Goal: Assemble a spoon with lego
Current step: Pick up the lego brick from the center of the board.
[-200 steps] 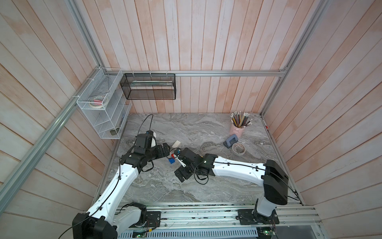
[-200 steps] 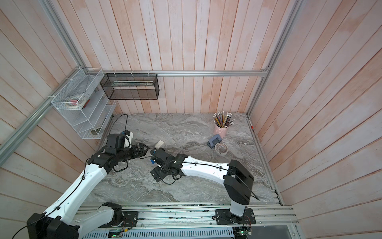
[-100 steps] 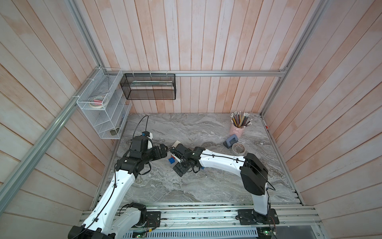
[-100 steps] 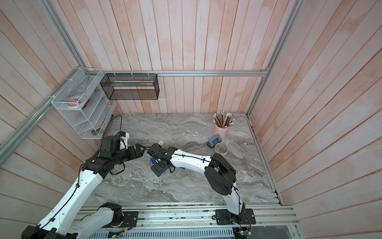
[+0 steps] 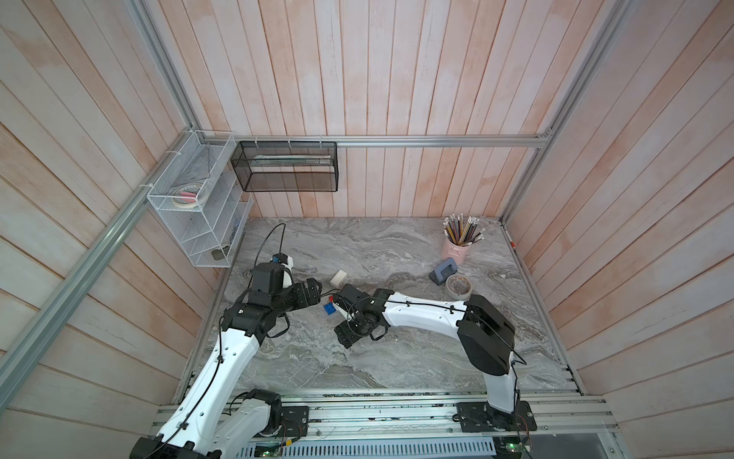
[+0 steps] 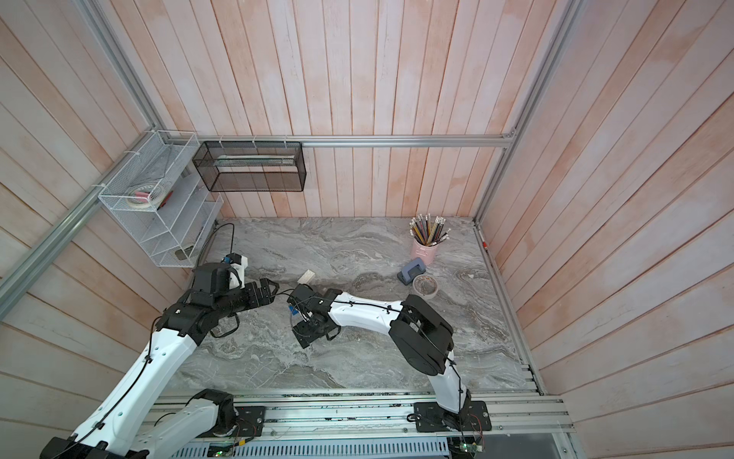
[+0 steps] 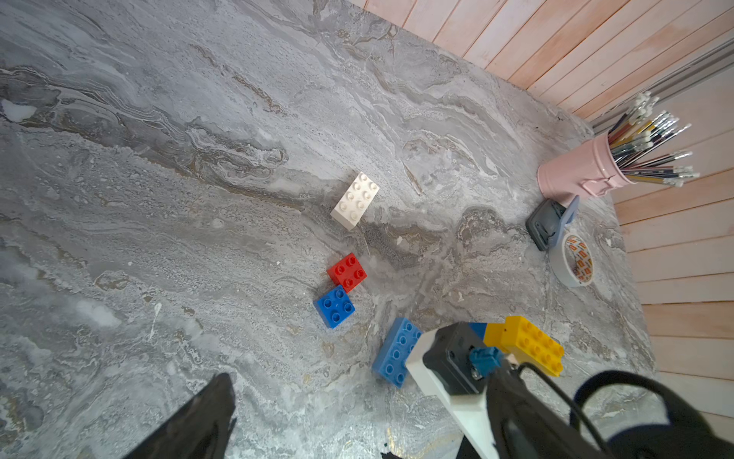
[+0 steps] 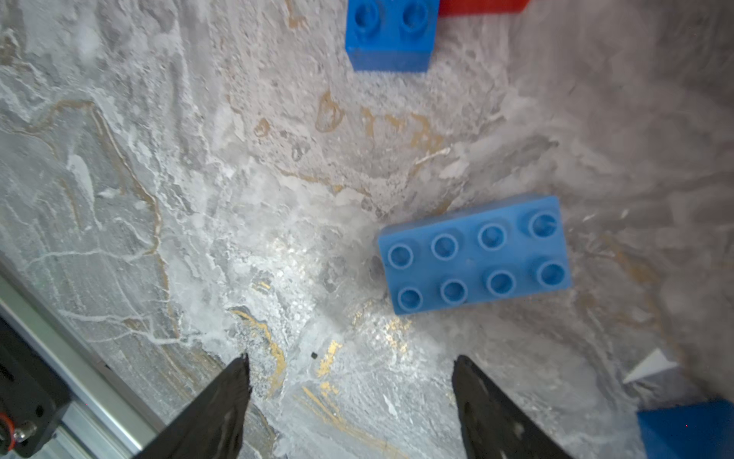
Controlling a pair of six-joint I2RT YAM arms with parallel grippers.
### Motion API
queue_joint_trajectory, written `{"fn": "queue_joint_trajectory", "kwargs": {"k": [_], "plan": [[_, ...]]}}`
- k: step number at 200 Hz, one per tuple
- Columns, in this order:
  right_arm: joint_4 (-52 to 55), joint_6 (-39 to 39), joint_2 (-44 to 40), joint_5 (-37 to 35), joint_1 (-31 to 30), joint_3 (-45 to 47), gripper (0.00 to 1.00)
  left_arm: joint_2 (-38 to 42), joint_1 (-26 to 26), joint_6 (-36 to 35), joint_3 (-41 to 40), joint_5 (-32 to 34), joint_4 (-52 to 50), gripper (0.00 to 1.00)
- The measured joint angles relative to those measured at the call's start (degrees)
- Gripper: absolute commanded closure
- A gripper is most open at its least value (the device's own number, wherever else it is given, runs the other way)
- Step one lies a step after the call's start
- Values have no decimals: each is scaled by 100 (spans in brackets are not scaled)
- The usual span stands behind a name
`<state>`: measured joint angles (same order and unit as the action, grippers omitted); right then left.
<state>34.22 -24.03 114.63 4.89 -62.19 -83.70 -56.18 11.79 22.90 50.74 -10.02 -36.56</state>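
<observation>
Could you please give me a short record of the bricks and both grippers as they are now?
Bricks: white oblong studded brick, red square brick, blue square brick, light blue oblong brick, yellow brick partly hidden
Contact: red and blue squares meet at a corner
Right gripper: open, empty, light blue oblong brick just ahead
Left gripper: open, empty
Assembly: unfinished

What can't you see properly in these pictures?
- Left wrist view: the yellow brick is half hidden behind the right arm.
- Right wrist view: the red brick is cut off by the picture's edge.
- In a top view: the square blue brick is too small to show its studs.
</observation>
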Motion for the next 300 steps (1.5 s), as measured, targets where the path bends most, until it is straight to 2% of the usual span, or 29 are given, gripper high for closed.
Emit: {"fn": "queue_joint_trajectory", "kwargs": {"k": [43, 86, 109, 128, 173, 217, 242, 287, 300], "plan": [[-133, -345, 173, 20, 55, -33, 18, 144, -24, -70, -55, 0, -4, 0], [-107, -424, 695, 13, 269, -623, 20, 328, -57, -127, -166, 2, -11, 0], [-22, -404, 999, -7, 299, -1091, 27, 426, -83, -136, -225, 4, -28, 0], [96, -341, 1215, -57, 299, -1434, 29, 479, -92, -138, -264, 7, -33, 0], [424, -249, 1303, -393, 302, -1585, 43, 531, -92, -136, -352, 2, -31, 0], [592, -118, 1569, -584, 304, -2004, 46, 531, -92, -136, -372, 2, -31, 0], [667, -63, 1655, -662, 306, -2157, 54, 531, -94, -133, -374, 0, -31, 0], [761, 11, 1727, -769, 328, -2258, 54, 529, -98, -127, -404, -4, -24, 0], [763, 15, 1727, -796, 350, -2260, 49, 529, -98, -127, -407, -4, -22, 0]]}}
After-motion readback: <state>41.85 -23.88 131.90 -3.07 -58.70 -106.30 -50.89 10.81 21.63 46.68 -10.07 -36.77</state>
